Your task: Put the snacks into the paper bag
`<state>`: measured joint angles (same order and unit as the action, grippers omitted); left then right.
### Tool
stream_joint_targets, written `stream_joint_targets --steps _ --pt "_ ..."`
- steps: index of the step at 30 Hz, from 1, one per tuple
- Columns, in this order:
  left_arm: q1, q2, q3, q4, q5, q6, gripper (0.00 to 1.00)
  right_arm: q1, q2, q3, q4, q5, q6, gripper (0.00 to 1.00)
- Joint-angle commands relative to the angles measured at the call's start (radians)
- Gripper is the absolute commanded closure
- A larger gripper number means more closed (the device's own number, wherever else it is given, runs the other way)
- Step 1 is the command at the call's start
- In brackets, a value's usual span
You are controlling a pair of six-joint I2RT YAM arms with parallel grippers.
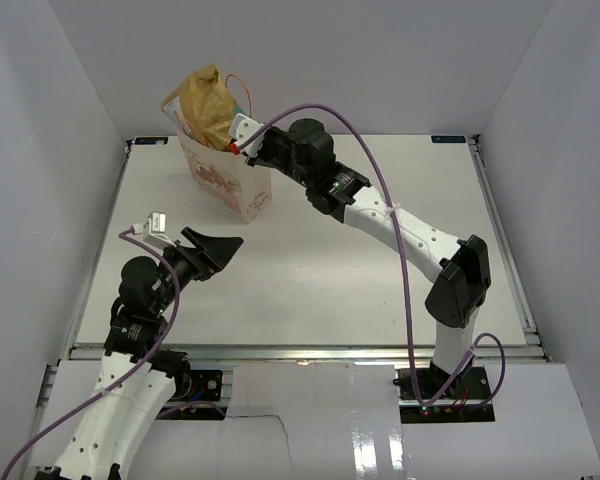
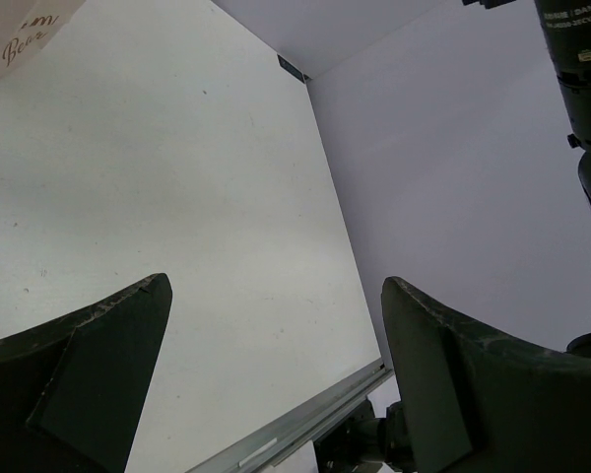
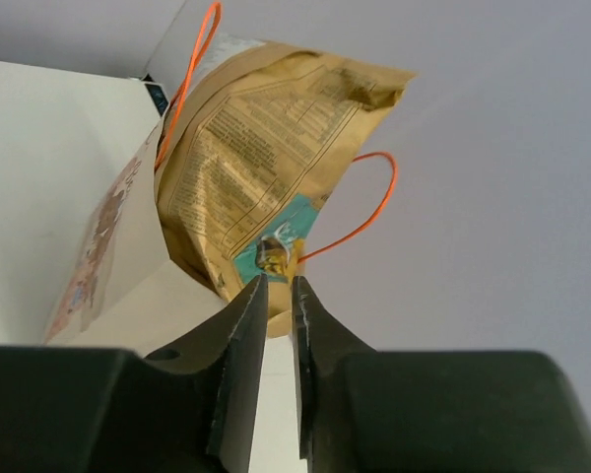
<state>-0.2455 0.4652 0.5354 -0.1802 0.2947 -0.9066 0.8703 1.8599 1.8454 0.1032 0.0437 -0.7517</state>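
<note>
The cream paper bag (image 1: 230,185) stands upright at the table's back left, with orange loop handles (image 3: 369,212). The crinkled tan-brown chip bag (image 1: 208,105) stands in its mouth and sticks out high above the rim. My right gripper (image 1: 242,140) is at the bag's rim. In the right wrist view, my right gripper (image 3: 278,281) has its jaws nearly together, pinching the lower edge of the chip bag (image 3: 266,168) just above the paper bag (image 3: 108,246). My left gripper (image 1: 225,250) is open and empty above the table. No small candy packets show.
White walls enclose the table (image 1: 380,290) on the left, back and right. In the left wrist view, my left gripper (image 2: 276,284) faces bare table, with a corner of the paper bag (image 2: 20,30) at top left. The metal rail (image 1: 300,350) marks the front edge.
</note>
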Motion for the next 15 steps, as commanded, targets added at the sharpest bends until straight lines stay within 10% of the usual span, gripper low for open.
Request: stream_joint_targets --steps 1,15 --pt "-0.003 -0.017 0.003 -0.013 -0.009 0.009 0.02 -0.034 0.036 0.047 -0.042 -0.034 0.045 0.79" --pt "-0.003 0.0 -0.005 -0.012 0.0 0.002 0.02 -0.117 0.295 0.304 -0.163 -0.269 0.109 0.8"
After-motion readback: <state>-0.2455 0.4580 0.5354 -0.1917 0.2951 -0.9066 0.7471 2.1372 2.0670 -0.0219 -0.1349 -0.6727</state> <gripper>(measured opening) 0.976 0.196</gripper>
